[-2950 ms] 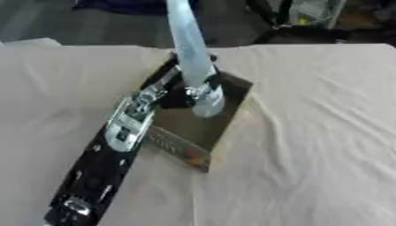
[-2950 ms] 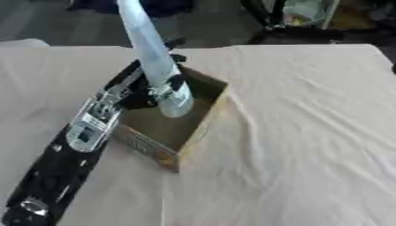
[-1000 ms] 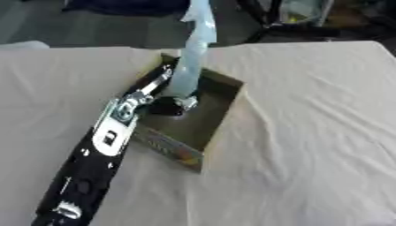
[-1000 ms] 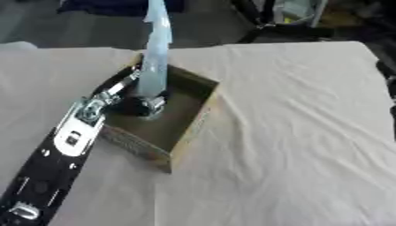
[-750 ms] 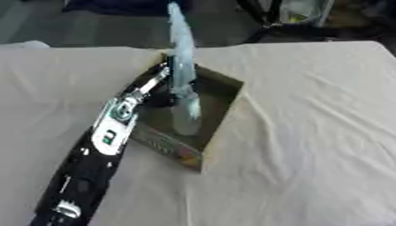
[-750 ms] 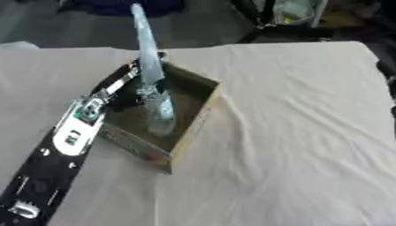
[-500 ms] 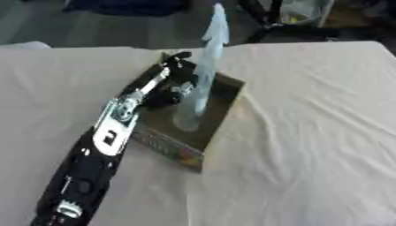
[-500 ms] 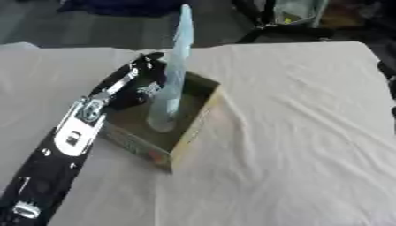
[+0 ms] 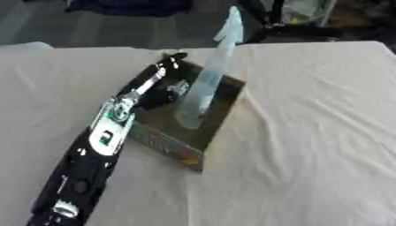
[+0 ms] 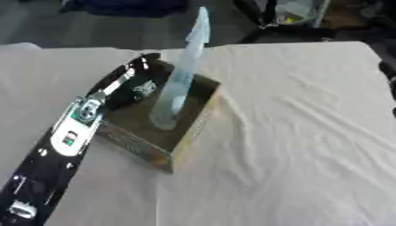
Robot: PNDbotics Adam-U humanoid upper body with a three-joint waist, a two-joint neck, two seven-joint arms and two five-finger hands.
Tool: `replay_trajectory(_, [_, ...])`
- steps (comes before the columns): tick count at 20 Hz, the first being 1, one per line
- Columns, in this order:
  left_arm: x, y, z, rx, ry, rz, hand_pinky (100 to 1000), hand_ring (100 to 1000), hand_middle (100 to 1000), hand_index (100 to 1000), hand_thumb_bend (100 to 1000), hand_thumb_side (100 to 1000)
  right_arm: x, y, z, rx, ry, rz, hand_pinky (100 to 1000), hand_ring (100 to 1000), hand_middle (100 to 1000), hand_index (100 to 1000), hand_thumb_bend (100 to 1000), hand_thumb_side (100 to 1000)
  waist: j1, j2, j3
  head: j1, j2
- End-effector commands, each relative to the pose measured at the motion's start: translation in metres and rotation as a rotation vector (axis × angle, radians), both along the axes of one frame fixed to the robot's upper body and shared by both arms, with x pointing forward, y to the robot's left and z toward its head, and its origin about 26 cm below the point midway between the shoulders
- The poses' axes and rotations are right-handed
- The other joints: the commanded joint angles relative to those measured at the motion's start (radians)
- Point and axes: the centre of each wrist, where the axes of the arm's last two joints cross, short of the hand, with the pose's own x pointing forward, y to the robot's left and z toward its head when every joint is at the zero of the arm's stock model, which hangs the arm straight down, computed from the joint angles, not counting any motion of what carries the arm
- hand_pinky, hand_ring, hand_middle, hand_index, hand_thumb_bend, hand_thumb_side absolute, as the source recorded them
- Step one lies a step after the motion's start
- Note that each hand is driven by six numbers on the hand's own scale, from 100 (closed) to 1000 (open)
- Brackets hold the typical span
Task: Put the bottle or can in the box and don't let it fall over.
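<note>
The left hand (image 9: 166, 90) reaches into the box (image 9: 203, 142); its dark fingers (image 9: 179, 86) lie just beside the bottle (image 9: 205, 88), open and not holding it. The pale bottle stands inside the box, leaning slightly. The box sits a little left of the tabletop's (image 9: 309, 132) middle, on wrinkled cloth.

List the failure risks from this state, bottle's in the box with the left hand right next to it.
1. The bottle is tall and narrow and stands base-down in the shallow box, so a nudge could tip it.
2. The left hand sits close beside it inside the box; pulling out could clip it.
</note>
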Motion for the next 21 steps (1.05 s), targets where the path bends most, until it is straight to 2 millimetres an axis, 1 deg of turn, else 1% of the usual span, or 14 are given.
replay_trajectory(1, [-0.004, 0.018, 0.021, -0.004, -0.025, -0.009, 1000, 1000, 1000, 857, 100, 855, -0.003, -0.003, 0.011, -0.016, -0.033, -0.007, 1000, 1000, 1000, 1000, 100, 470, 0.001, -0.022, 0.003, -0.004, -0.003])
replay_trajectory(5, [-0.012, 0.041, 0.032, -0.025, -0.007, -0.010, 1000, 1000, 1000, 856, 100, 817, -0.004, -0.005, 0.010, -0.023, -0.029, -0.015, 1000, 1000, 1000, 1000, 100, 470, 0.005, -0.027, 0.010, -0.010, 0.020])
replay_trajectory(6, [-0.014, 0.045, 0.034, -0.029, -0.002, -0.012, 1000, 1000, 1000, 841, 100, 802, -0.004, -0.005, 0.009, -0.025, -0.029, -0.016, 1000, 1000, 1000, 1000, 100, 470, 0.005, -0.028, 0.010, -0.011, 0.023])
replay_trajectory(11, [-0.022, 0.070, 0.044, -0.049, 0.021, -0.003, 1000, 1000, 1000, 798, 100, 739, -0.005, -0.006, 0.009, -0.023, -0.030, -0.024, 1000, 1000, 1000, 1000, 100, 470, 0.007, -0.028, 0.013, -0.007, 0.027])
replay_trajectory(13, [-0.029, 0.081, 0.050, -0.076, 0.008, 0.005, 1000, 1000, 1000, 798, 100, 697, -0.005, -0.007, 0.009, -0.022, -0.032, -0.027, 1000, 1000, 1000, 1000, 100, 470, 0.007, -0.027, 0.013, -0.008, 0.027])
replay_trajectory(14, [-0.033, 0.084, 0.054, -0.095, -0.002, 0.004, 1000, 1000, 1000, 840, 100, 644, -0.005, -0.007, 0.010, -0.022, -0.033, -0.028, 1000, 1000, 1000, 1000, 100, 470, 0.006, -0.026, 0.013, -0.009, 0.029])
replay_trajectory(15, [-0.038, 0.088, 0.060, -0.130, -0.025, -0.006, 1000, 1000, 1000, 864, 100, 580, -0.005, -0.007, 0.010, -0.021, -0.034, -0.029, 1000, 1000, 1000, 1000, 100, 470, 0.006, -0.025, 0.014, -0.012, 0.031])
replay_trajectory(16, [-0.044, 0.091, 0.065, -0.174, -0.044, -0.025, 1000, 1000, 1000, 868, 100, 568, -0.005, -0.007, 0.010, -0.022, -0.035, -0.030, 1000, 1000, 1000, 1000, 100, 470, 0.006, -0.024, 0.015, -0.013, 0.034])
replay_trajectory(21, [-0.068, 0.108, 0.086, -0.440, -0.023, -0.146, 1000, 1000, 1000, 859, 100, 582, -0.005, -0.008, 0.009, -0.025, -0.036, -0.036, 1000, 1000, 1000, 1000, 100, 470, 0.002, -0.021, 0.021, -0.017, 0.044])
